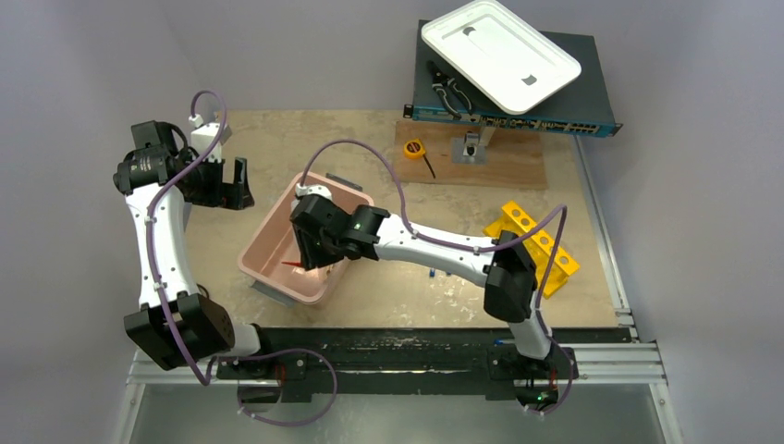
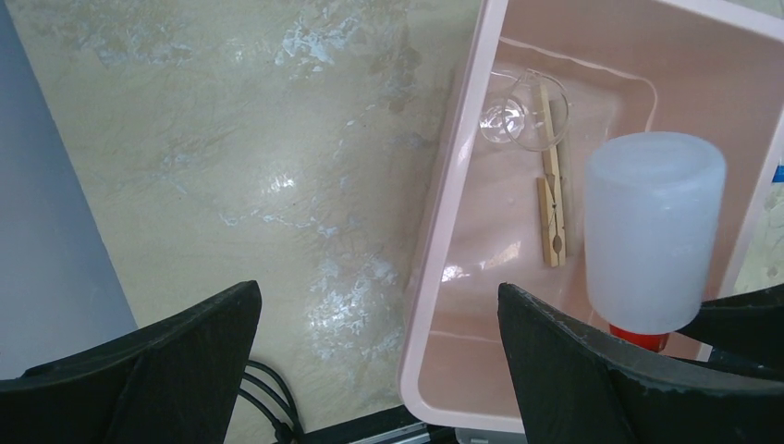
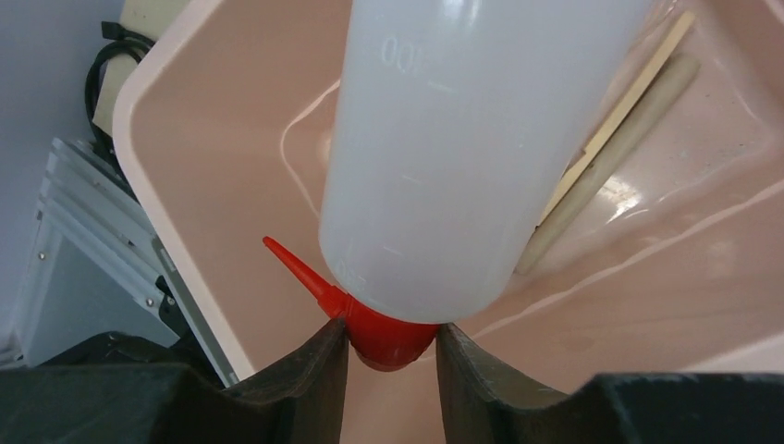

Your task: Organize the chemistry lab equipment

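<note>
My right gripper [image 3: 391, 338] is shut on the red cap of the translucent-white squeeze bottle [image 3: 462, 157] and holds it over the inside of the pink bin [image 3: 213, 166], red nozzle pointing left. The top view shows that gripper [image 1: 314, 248] in the bin [image 1: 268, 231]. Wooden sticks [image 2: 552, 185] and a clear glass piece [image 2: 518, 116] lie on the bin floor. My left gripper [image 2: 377, 289] is open and empty, just left of the bin's rim [image 2: 453, 185]. The yellow holed rack [image 1: 534, 242] lies at the right. A small blue tip [image 1: 432, 273] shows under the right arm.
A yellow tape measure [image 1: 413, 148] lies on a wooden board [image 1: 504, 166] at the back. Black-handled pliers [image 1: 450, 92] and a white tray [image 1: 499, 51] rest on a blue-fronted box [image 1: 555, 120] at the back right.
</note>
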Robot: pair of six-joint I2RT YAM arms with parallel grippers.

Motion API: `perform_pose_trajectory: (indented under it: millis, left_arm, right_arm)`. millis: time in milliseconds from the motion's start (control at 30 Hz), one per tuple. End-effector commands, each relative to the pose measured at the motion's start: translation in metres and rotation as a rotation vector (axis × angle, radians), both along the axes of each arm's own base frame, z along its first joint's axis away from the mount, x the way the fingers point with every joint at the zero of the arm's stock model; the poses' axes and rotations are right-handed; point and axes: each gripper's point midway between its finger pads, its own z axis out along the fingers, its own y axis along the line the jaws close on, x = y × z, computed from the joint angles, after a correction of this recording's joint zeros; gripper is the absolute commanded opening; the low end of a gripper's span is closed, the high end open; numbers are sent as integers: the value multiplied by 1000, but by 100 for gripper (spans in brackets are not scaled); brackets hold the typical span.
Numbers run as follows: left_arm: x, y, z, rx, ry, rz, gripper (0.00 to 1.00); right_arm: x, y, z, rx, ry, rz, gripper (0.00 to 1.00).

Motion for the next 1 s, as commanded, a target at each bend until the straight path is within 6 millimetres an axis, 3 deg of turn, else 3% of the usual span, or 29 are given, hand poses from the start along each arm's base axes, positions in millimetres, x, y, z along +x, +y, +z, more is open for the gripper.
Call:
perform_pose_trajectory:
  millis: [0, 100, 233, 333, 433, 500, 667, 800, 900, 967]
  left_arm:
    - [-1, 1, 17, 15, -51, -2, 100]
    - [-1, 1, 16, 12, -49, -1, 100]
    - [-1, 1, 16, 17, -50, -1, 100]
    - [-1, 2, 16, 22, -50, 1, 100]
    - [0, 3, 14, 19, -45, 2, 100]
    - [0, 2, 13, 15, -42, 0, 100]
    - [0, 3, 9, 15, -35, 0, 100]
    - [0, 2, 8, 13, -33, -1, 100]
    - [1, 2, 6, 4, -29, -1, 100]
    - [2, 1, 6, -1, -27, -1, 100]
  right_arm:
    - [-8, 20, 42, 114, -5, 78, 38]
    - [-10, 25, 36, 93, 14, 108, 54]
    - [-7, 23, 46, 100, -7, 111, 64]
    - [4, 13, 63, 114, -46, 79, 63]
    - [25, -9, 87, 123, -110, 10, 60]
    - [39, -35, 100, 123, -146, -53, 59]
    - [91, -127, 85, 52, -182, -280, 57]
    - [119, -207, 45, -97, -211, -465, 57]
    - [128, -249, 10, -196, -201, -552, 58]
    - [130, -264, -12, -237, -187, -579, 59]
